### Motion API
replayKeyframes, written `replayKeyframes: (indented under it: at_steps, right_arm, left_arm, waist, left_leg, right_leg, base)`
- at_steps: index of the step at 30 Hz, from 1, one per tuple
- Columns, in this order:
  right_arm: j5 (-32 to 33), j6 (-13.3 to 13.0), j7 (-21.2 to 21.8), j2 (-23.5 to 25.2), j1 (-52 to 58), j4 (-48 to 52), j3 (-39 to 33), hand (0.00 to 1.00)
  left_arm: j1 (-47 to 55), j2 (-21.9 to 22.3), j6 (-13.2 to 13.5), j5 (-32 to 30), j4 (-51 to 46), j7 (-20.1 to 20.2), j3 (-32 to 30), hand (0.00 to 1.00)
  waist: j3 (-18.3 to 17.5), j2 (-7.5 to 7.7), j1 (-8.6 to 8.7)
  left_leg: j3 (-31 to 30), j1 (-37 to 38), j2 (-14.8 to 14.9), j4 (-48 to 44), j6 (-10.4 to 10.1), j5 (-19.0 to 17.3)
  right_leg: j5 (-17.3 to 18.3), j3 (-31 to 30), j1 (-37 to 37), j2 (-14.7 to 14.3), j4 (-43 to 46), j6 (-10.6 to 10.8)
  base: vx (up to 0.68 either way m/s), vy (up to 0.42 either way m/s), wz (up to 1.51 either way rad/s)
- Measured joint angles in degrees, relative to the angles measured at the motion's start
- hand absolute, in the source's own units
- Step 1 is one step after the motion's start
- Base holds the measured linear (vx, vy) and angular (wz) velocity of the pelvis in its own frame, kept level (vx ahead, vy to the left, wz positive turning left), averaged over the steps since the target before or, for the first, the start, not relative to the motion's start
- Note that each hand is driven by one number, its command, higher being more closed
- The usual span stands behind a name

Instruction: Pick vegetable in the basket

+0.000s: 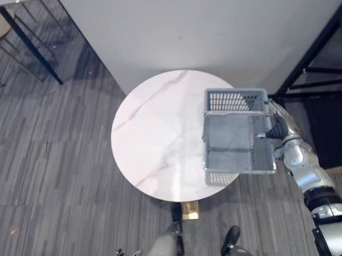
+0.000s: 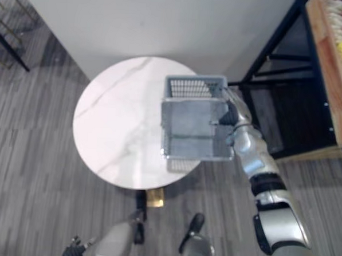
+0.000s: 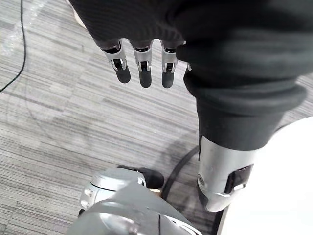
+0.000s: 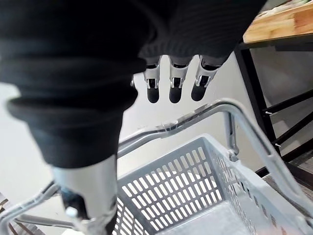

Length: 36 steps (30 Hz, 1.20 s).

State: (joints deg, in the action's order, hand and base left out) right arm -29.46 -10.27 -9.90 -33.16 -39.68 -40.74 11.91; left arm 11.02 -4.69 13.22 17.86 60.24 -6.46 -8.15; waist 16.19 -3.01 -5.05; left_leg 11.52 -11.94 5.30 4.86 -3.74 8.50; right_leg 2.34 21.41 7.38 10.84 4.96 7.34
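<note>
Basket [image 1: 235, 101] (mouth up) runs lengthwise away from robot, handle [image 4: 171, 126] beneath straight-fingered right hand [image 4: 177, 73].

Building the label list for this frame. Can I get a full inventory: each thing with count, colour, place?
table: one, round, white marble, centre
basket: one, grey plastic with wire handles, on the table's right edge and overhanging it; looks empty
shelf frame: one, black metal, right of the table
wooden board: one, light brown, far right, holding pale yellow goods I cannot identify
furniture legs: one dark blue, several thin gold, far left
wall: white, behind the table
floor: grey striped carpet
left hand: low over the floor, fingers relaxed, holding nothing
right hand: at the basket's right side, fingers straight above a handle, not curled round it
</note>
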Motion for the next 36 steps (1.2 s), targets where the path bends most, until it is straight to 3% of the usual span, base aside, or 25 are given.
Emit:
replayKeyframes:
  at_steps: [14, 24, 36]
  right_arm:
    - [-6.7, 1.6, -2.1, -2.1, -14.5, -11.9, 4.0, 0.00]
    - [-13.2, 1.2, -1.3, -5.3, -15.1, -11.4, 9.7, 0.00]
    - [-13.3, -0.4, 0.5, -6.3, -14.1, -6.0, 14.1, 0.00]
  left_arm:
    - [-0.7, 0.4, 0.4, 0.3, -1.3, -1.1, 1.2, 0.00]
    - [-0.7, 0.6, 0.4, 2.3, -1.5, -1.1, 2.9, 0.00]
    - [-1.8, -0.1, 0.4, 2.3, -1.6, -1.1, 3.8, 0.00]
  waist:
    - [4.5, -0.10, -0.16]
    - [5.2, -0.25, -0.26]
    - [5.6, 0.12, -0.32]
  left_leg:
    - [-4.2, -1.8, -0.6, 0.6, -0.2, 1.2]
    - [-4.6, -2.2, -0.7, 0.6, -0.2, 1.3]
    - [-4.4, -2.0, -0.6, 0.6, -0.3, 1.3]
  right_leg:
    - [0.0, 2.2, 0.4, 0.0, -0.3, 0.0]
    - [0.0, 2.3, 0.6, 0.1, -0.2, 0.0]
    - [0.0, 2.0, 0.6, 0.1, 0.0, 0.0]
  base:
    - [0.02, 0.009, 0.09]
    - [0.00, 0.001, 0.00]
    - [0.00, 0.001, 0.00]
